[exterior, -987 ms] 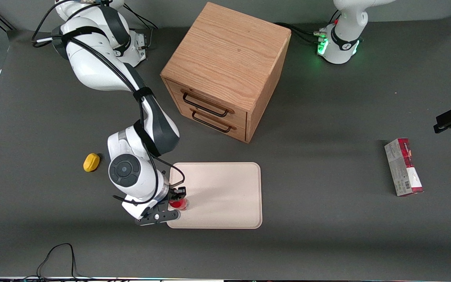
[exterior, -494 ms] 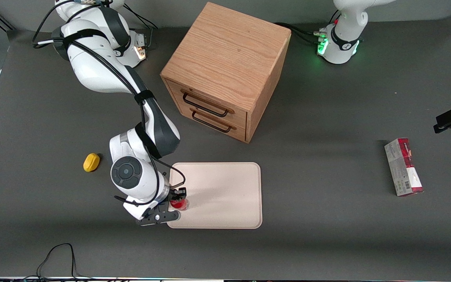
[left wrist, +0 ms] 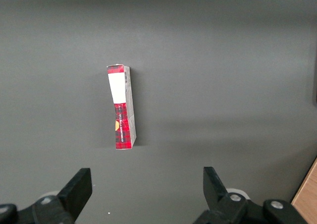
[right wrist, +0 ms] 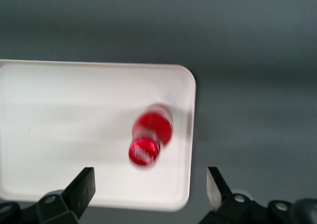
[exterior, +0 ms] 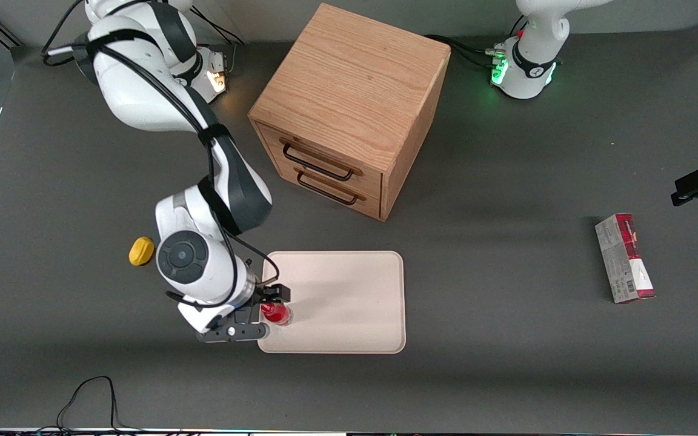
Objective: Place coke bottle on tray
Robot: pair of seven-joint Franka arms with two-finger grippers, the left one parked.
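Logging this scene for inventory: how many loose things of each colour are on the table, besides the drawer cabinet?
Red: 2, coke bottle standing on the tray under the open hand, and carton
Yellow: 1, lemon-like object
Cream-white: 1, tray
Total: 4

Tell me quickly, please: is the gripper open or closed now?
Right arm's gripper: open, holding nothing, above the small red coke bottle standing on the cream-white rectangular tray.

No legible text or labels
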